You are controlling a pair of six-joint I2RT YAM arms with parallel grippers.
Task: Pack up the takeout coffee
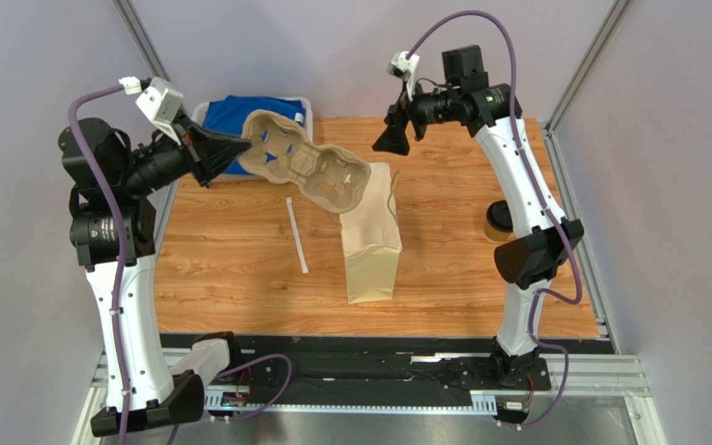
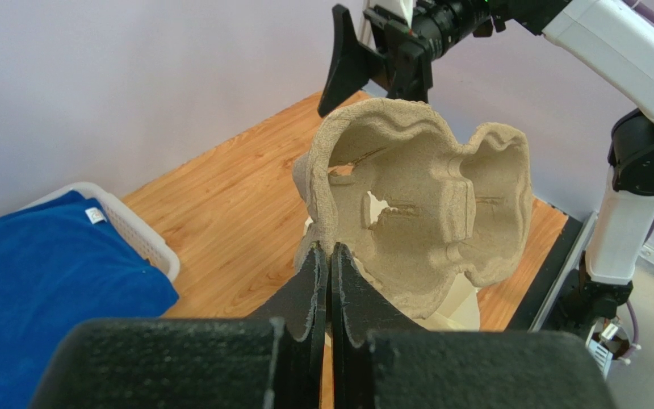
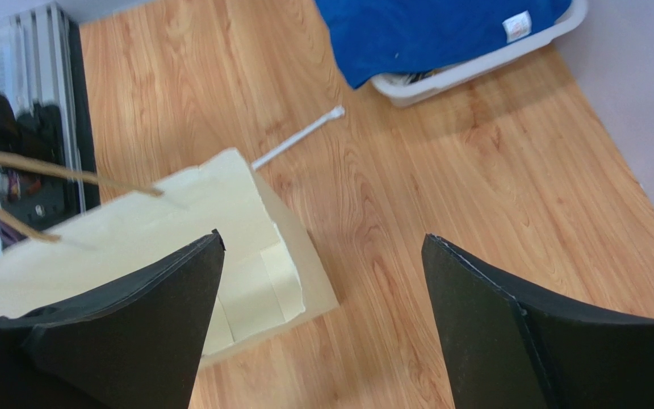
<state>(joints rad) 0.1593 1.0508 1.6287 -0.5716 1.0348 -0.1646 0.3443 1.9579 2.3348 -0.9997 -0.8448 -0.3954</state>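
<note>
Status: I had the left gripper (image 2: pixel 330 256) clamped shut on the rim of the grey-brown moulded pulp cup tray (image 2: pixel 424 204), holding it tilted in the air above the far end of the cream paper bag (image 1: pixel 372 246). The right gripper (image 3: pixel 322 240) hung over that same far end with its jaws spread wide and nothing between them.

The takeout coffee (image 1: pixel 496 221), a small brown paper cup with a black lid, stood on the table well to the right of the bag, half hidden behind the right arm. Nothing was touching it.

My read: the step was getting the tray to the bag. It was an edge pinch on soft pulp, so I'd move slowly and level it before lowering. The right arm should steady the bag first. I couldn't tell whether the bag's mouth stood open.

Surface: a wood-grain table (image 1: pixel 239 269). A thin white straw (image 1: pixel 297 235) lay just left of the bag. A white plastic basket (image 2: pixel 134 230) with a blue cloth (image 1: pixel 248 116) sat far-left of the bag. Plain pale lavender walls stood behind and to both sides of it.
</note>
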